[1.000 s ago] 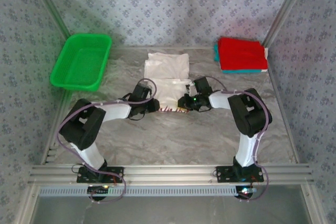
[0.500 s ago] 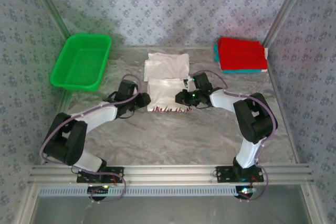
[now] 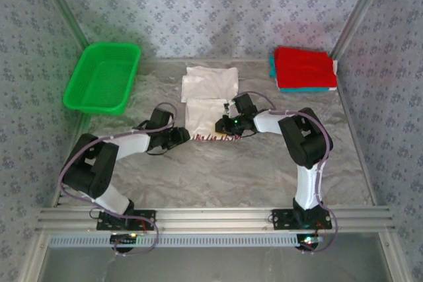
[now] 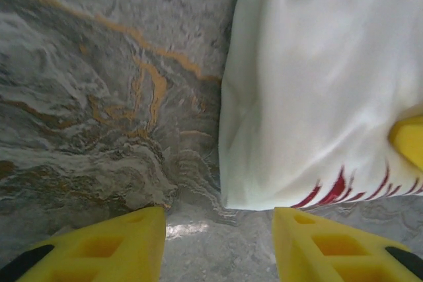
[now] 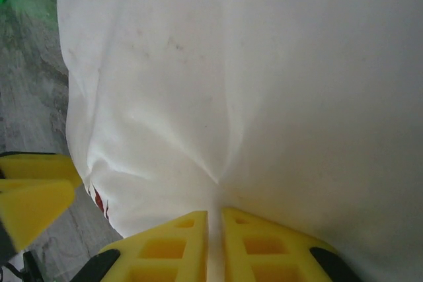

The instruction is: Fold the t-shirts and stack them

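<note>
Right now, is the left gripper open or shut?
Open: on the left gripper, fingers stand apart over bare table; the white t-shirt lies beyond them.

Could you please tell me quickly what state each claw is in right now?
Left claw: open, empty.
Right claw: slightly open on the white t-shirt.

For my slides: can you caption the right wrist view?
Right end effector is slightly open on the white t-shirt.

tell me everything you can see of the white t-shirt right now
The white t-shirt is soft cloth, partly folded into a rough rectangle, lying flat on the marbled table. Red print peeks out along its near edge. The right hand is slightly open on the cloth, creases fanning from the fingertips; the left hand is open just off its near-left corner, not touching.
</note>
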Robot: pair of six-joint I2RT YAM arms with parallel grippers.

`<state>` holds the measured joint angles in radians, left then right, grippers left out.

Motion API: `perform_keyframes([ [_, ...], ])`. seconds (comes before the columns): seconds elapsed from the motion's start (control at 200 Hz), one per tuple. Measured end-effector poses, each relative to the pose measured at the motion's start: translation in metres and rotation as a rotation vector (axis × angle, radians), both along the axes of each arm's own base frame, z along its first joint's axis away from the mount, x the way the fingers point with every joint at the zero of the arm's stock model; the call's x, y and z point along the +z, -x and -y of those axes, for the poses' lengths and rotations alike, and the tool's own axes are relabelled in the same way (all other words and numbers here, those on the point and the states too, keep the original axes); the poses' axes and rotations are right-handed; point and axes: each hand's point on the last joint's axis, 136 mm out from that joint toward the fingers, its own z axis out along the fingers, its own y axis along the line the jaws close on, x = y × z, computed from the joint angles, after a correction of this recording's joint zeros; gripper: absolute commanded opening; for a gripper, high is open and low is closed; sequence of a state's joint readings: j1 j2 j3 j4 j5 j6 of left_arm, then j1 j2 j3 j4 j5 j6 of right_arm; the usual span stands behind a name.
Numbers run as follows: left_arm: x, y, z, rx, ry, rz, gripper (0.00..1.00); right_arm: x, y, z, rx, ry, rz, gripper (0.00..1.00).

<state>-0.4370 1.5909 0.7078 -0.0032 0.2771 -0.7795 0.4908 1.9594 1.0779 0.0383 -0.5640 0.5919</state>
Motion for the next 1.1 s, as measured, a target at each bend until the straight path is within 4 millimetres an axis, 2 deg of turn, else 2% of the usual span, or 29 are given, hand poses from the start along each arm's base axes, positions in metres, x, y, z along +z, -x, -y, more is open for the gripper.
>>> perform_keyframes([
  [0.525,-0.001,-0.005,0.006,0.005,-0.047,-0.095,0.47,-0.001,-0.001,0.0,-0.007,-0.017,0.013,0.14],
  [0.76,0.003,-0.018,0.034,-0.044,-0.044,-0.09,0.47,-0.001,-0.001,-0.001,-0.012,-0.026,0.01,0.14],
  [0.894,0.001,-0.019,0.036,-0.048,-0.05,-0.102,0.47,-0.001,-0.001,0.0,-0.012,-0.031,0.012,0.14],
  [1.019,0.0,-0.02,0.034,-0.035,-0.058,-0.109,0.36,-0.001,-0.001,0.0,-0.01,-0.041,0.017,0.14],
  [1.099,-0.002,-0.019,0.031,-0.028,-0.077,-0.111,0.26,-0.001,0.0,0.001,-0.008,-0.048,0.02,0.14],
])
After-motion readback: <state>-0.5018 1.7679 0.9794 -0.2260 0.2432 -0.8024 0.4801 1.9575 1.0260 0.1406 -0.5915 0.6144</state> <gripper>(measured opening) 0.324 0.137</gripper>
